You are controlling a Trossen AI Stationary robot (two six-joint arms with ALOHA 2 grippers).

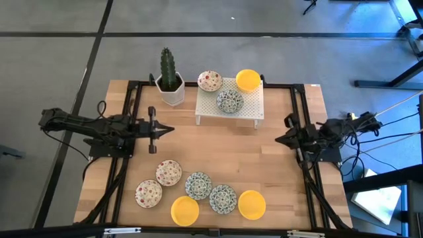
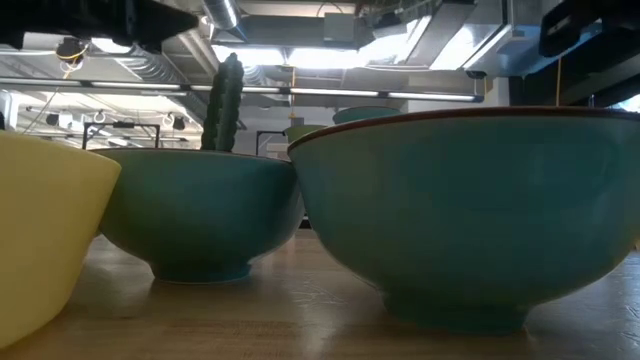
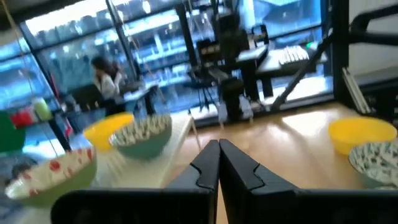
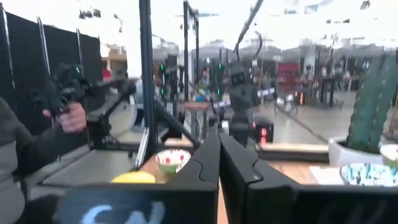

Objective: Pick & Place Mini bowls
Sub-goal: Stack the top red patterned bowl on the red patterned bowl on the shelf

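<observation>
Above the table, left end effector (image 1: 166,130) and right end effector (image 1: 280,139) clenched empty; no legible writing.

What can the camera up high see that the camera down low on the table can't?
Only the high view shows the white rack carrying three mini bowls, six more bowls along the table's near edge, including two yellow bowls, and both arms, with the left tool and the right tool shut and holding nothing.

Only the low view shows the bowls' teal outsides, such as the big nearest bowl, and the room's ceiling lights.

Both show the cactus, the wooden table and bowls.
</observation>
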